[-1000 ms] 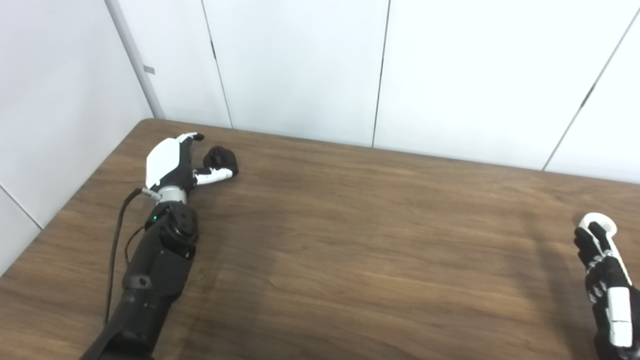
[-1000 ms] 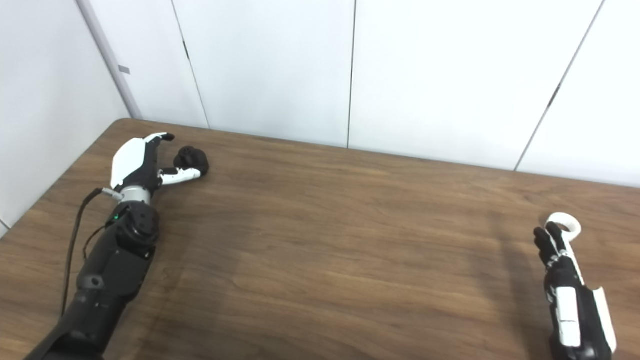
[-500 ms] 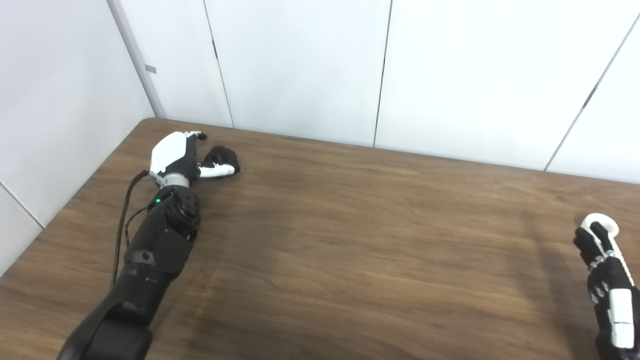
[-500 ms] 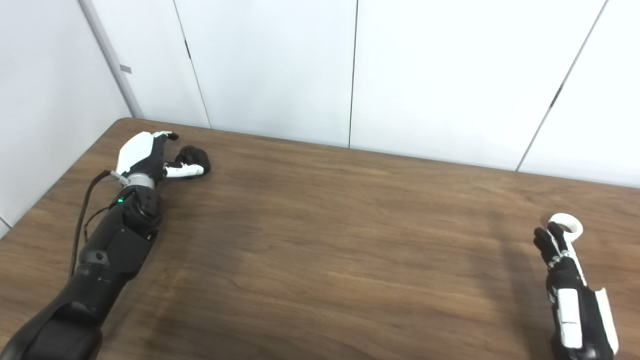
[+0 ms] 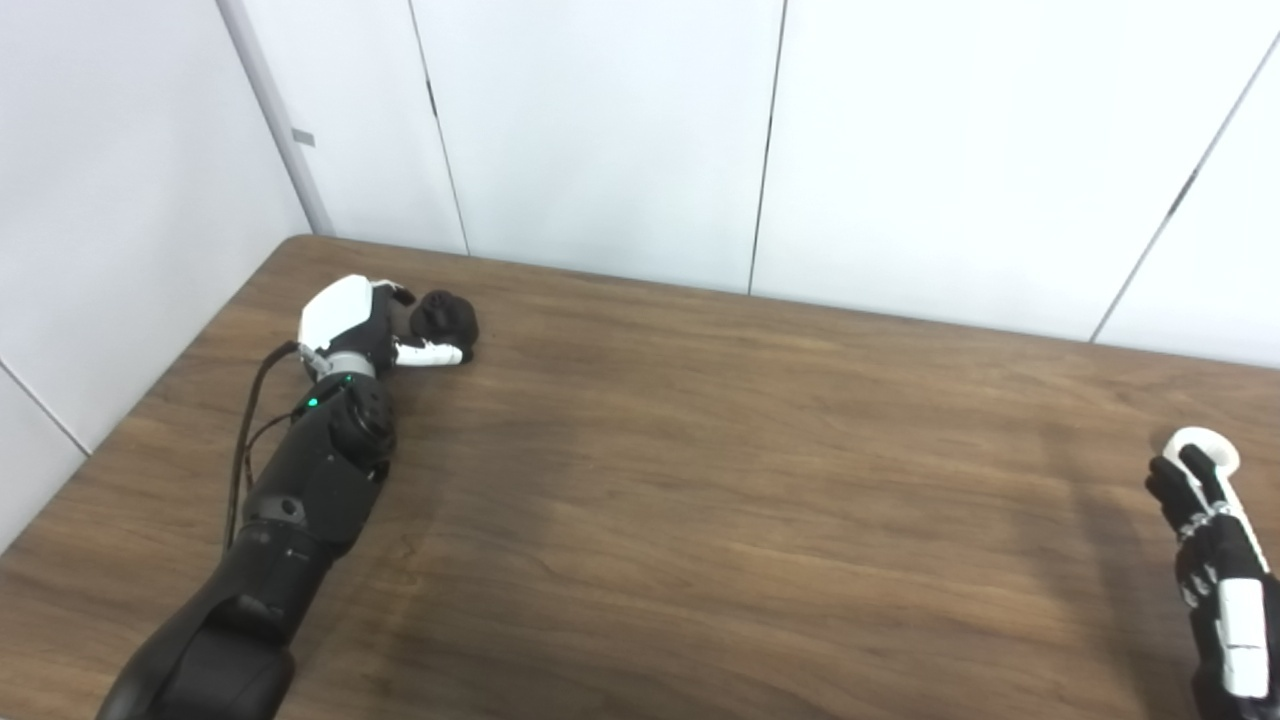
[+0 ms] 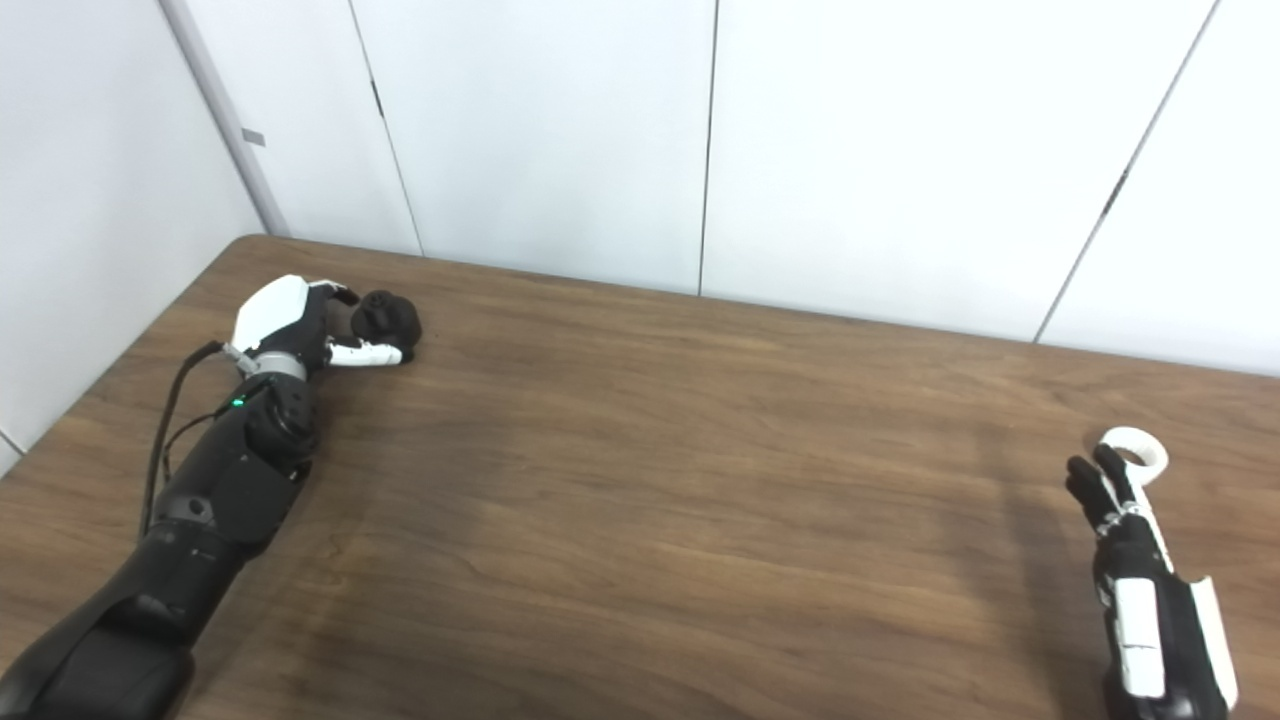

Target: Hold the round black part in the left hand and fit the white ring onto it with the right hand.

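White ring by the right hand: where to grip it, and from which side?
Grip the white ring across its thin band. It seems to lie flat near the table's right edge, so a pinch from above, one fingertip in the hole and one outside, looks best. The right hand sits just on its near side.

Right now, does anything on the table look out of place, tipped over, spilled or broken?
Nothing stands out. The round black part sits at the far left of the table against the left hand. The white ring lies flat near the right edge, at the right hand's fingertips. No spill or damage shows.
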